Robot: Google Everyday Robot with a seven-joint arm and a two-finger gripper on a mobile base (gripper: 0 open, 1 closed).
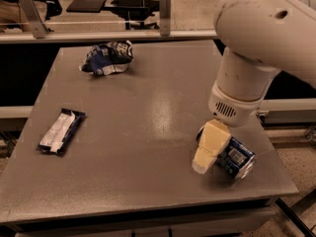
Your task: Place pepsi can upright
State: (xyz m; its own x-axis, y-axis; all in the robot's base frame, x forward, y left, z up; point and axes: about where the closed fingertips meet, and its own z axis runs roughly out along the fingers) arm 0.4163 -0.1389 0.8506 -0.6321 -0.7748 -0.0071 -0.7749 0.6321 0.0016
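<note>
Lying on its side, not upright: the pepsi can [237, 158], close to the front right corner of the table [148, 132], with one silver end turned toward that corner. Coming down over it: the gripper [211, 151], hanging from the thick white arm [256, 43] above the same corner. Impossible to tell the gripper's state, whether apart, together or clamped on the can; visible only as a cream front part, the rest hidden behind the can and under the wrist. Near the table's back left corner, a crumpled blue snack bag [107, 58]; near the table's left edge, a flat wrapped bar [60, 131]. Both well apart from the work, so no trouble expected from there.

Judged as the grasping step, with the standing-up not yet done. Several risks from here:

- **Rolling.** Round and on its side, so easily pushed away by an off-centre contact. With the table's front and right edges so near, possibly over the edge and down.
- **A weak hold on smooth aluminium.** Slipping or turning inside the grip during the tilt, then landing crooked and toppling.
- **Closing too hard.** Denting of the thin wall.

Safer to close squarely across the body, lift a little before turning, and release only with the bottom rim flat on the table.
</note>
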